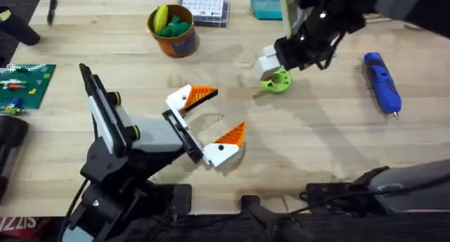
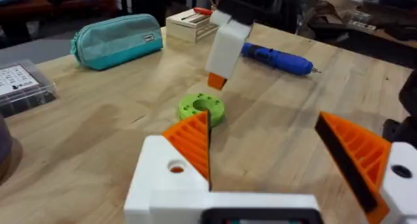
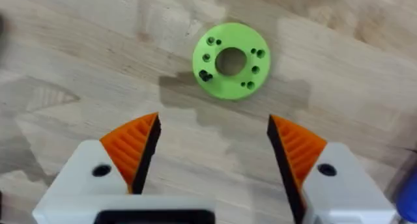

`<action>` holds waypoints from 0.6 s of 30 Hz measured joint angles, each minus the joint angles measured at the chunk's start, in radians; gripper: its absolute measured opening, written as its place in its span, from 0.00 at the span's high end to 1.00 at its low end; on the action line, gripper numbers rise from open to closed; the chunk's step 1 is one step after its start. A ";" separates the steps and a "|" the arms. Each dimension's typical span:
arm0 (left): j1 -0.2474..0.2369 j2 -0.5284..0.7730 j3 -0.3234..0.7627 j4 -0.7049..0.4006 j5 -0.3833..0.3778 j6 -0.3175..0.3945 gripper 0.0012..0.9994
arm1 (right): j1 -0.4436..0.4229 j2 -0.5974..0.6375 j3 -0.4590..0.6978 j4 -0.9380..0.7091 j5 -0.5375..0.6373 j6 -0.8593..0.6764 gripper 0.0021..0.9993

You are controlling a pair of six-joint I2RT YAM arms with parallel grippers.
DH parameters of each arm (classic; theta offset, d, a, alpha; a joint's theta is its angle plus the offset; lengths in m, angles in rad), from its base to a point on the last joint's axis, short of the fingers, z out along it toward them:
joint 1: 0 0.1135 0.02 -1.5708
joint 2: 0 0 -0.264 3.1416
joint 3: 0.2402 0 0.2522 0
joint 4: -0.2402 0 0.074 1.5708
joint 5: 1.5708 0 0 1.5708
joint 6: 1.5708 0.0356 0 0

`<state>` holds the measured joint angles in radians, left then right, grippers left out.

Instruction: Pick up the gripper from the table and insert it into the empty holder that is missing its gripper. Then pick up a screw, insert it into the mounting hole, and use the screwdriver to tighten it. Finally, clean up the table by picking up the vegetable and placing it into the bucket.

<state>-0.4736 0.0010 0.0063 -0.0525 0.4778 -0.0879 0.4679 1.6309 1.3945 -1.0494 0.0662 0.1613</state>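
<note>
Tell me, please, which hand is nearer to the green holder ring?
The right hand, poised open just above the green holder ring. The left hand sits open farther off, toward the table's middle.

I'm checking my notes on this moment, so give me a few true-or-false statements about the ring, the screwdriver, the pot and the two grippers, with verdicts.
1. The right gripper is open above the green ring. True.
2. The ring's centre hole is filled by a part. False: the hole is empty and the wood shows through it.
3. The blue screwdriver lies on the table, apart from both grippers. True.
4. The left gripper is shut on a screw. False: its fingers are wide apart with nothing between them.
5. The orange pot is empty. False: yellow and green items sit in it.
</note>
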 joint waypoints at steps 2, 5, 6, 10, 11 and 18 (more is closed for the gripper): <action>0.000 0.000 0.000 0.000 0.000 0.000 0.01 | 0.000 0.032 0.000 0.010 -0.007 0.009 0.01; 0.000 0.000 0.000 0.000 0.000 0.000 0.01 | 0.000 0.098 0.000 0.039 -0.012 0.018 0.01; 0.000 0.000 0.000 0.000 0.000 0.000 0.01 | 0.002 0.120 0.000 0.046 -0.012 0.019 0.01; 0.000 0.000 0.000 0.000 0.000 0.000 0.01 | 0.005 0.196 0.000 0.065 -0.014 0.022 0.03; 0.000 0.000 0.000 0.000 0.000 0.000 0.01 | 0.006 0.207 0.000 0.073 -0.015 0.023 0.05; 0.000 0.000 0.000 0.000 0.000 0.000 0.01 | 0.009 0.228 0.000 0.142 -0.015 0.029 0.28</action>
<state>-0.4736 0.0009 0.0063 -0.0528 0.4778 -0.0876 0.4770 1.8584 1.3945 -0.9069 0.0509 0.1906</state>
